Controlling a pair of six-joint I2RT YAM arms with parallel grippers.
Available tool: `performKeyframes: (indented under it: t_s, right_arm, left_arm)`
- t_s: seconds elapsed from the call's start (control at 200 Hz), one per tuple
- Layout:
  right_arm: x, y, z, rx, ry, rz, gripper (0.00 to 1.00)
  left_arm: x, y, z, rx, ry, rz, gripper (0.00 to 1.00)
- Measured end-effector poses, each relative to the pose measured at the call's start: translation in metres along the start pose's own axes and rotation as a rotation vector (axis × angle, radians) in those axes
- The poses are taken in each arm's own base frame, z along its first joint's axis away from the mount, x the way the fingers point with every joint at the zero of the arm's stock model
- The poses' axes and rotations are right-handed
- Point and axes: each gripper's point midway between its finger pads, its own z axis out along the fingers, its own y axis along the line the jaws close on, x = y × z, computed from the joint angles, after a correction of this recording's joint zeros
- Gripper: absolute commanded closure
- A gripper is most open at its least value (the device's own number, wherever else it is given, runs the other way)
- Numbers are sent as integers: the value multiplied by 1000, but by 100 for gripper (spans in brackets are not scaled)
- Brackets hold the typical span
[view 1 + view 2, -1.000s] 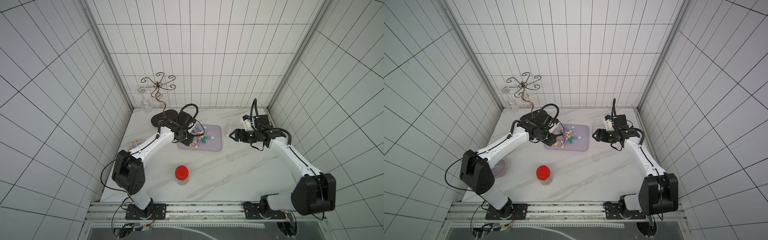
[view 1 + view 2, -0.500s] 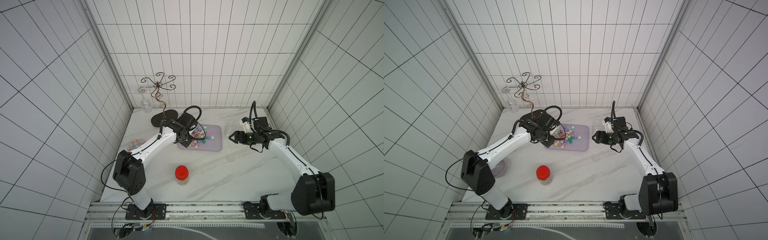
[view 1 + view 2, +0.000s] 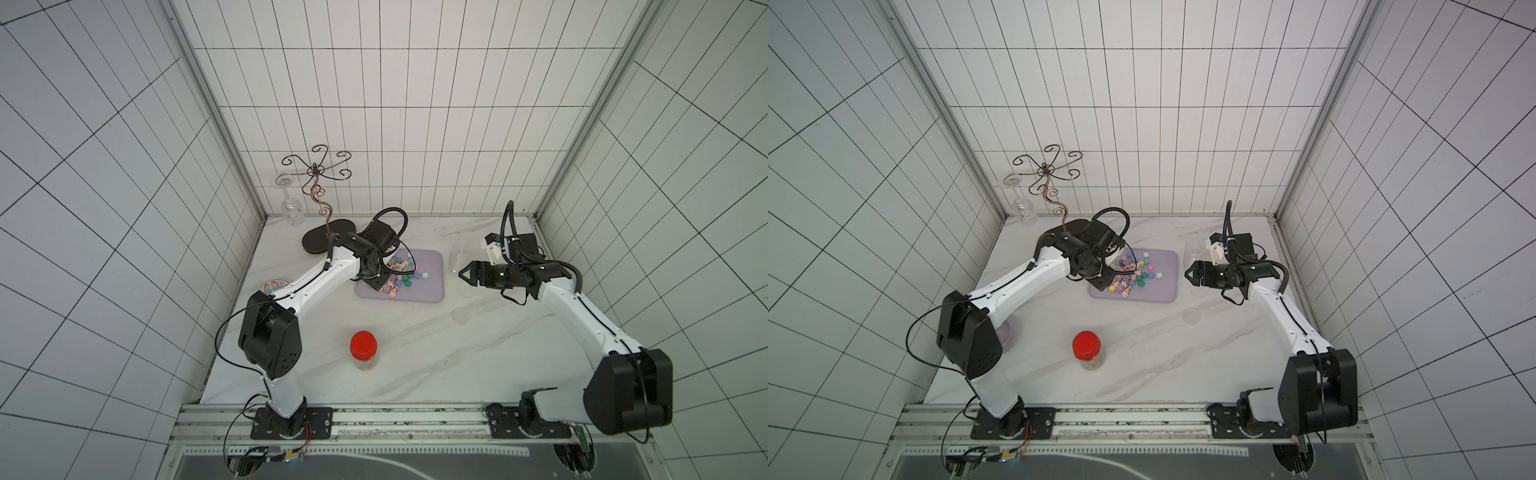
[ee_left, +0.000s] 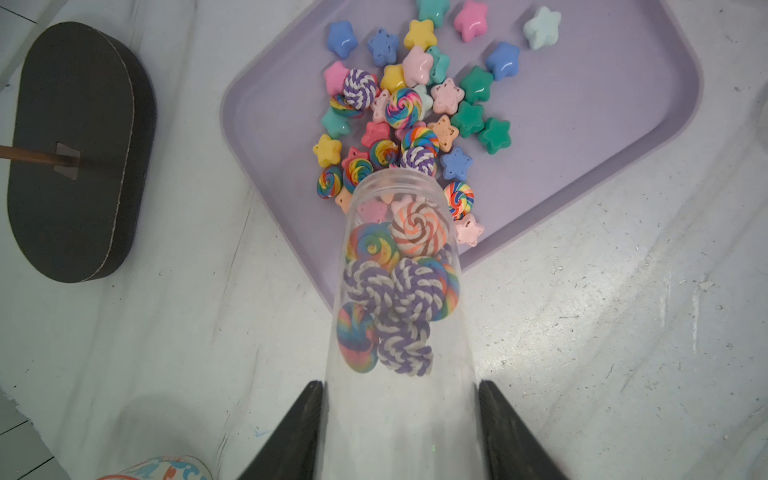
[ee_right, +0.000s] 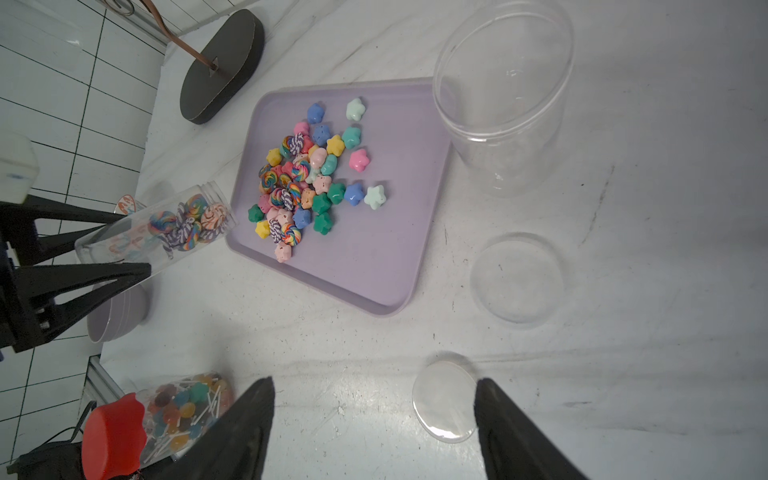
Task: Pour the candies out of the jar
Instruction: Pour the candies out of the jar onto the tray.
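Currently | jar [image 4: 453, 340] is clamped by left gripper [image 4: 400, 386], mouth tipped over tray [image 4: 602, 124] edge | candies [image 4: 415, 104] are heaped on tray, some swirls [image 4: 390, 286] lodged inside jar | right gripper [image 5: 374, 386] is held wide, empty | risk: freed swirls may be bounced onto table [image 4: 582, 332], mouth being at rim

Wire stand [image 3: 323, 243], wine glass [image 3: 292, 206], red-lidded jar [image 3: 364, 348], clear lid [image 3: 460, 316]

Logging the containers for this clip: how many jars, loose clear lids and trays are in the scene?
Jars: 3 (tilted jar, empty open jar, red-lidded jar)
Loose clear lids: 2 (larger lid, smaller lid)
Trays: 1 (purple tray)
Total: 6
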Motion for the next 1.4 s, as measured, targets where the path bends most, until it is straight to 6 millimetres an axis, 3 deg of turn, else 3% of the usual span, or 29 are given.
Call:
performKeyframes:
  t_s: [0.225, 0.46, 0.56, 0.69, 0.755, 0.95, 1.155, 1.4]
  right_arm:
    - [-1, 1, -2, -1, -7, -3, 23]
    - [0, 5, -9, -5, -26, -12, 23]
    - [3, 4, -10, -5, -23, -11, 23]
    - [6, 3, -9, -4, -19, -9, 23]
    - [6, 3, -9, -4, -20, -10, 23]
    - [4, 7, -15, -9, -40, -20, 23]
    - [3, 10, -17, -24, -46, -25, 23]
    - [4, 13, -16, -44, -49, -29, 23]
  left_arm:
    - [-2, -1, 3, 11, 8, 14, 74]
    - [6, 39, 5, 13, 13, -101, 74]
    - [2, 25, 4, 54, 3, -92, 75]
    - [-12, -22, 0, 94, -36, -3, 77]
    - [-18, -32, -2, 120, -68, 5, 77]
    - [-14, 19, 1, 94, -74, -137, 77]
    - [-22, -24, -6, 102, -75, -43, 77]
    - [-29, -7, -14, 28, -92, -54, 77]
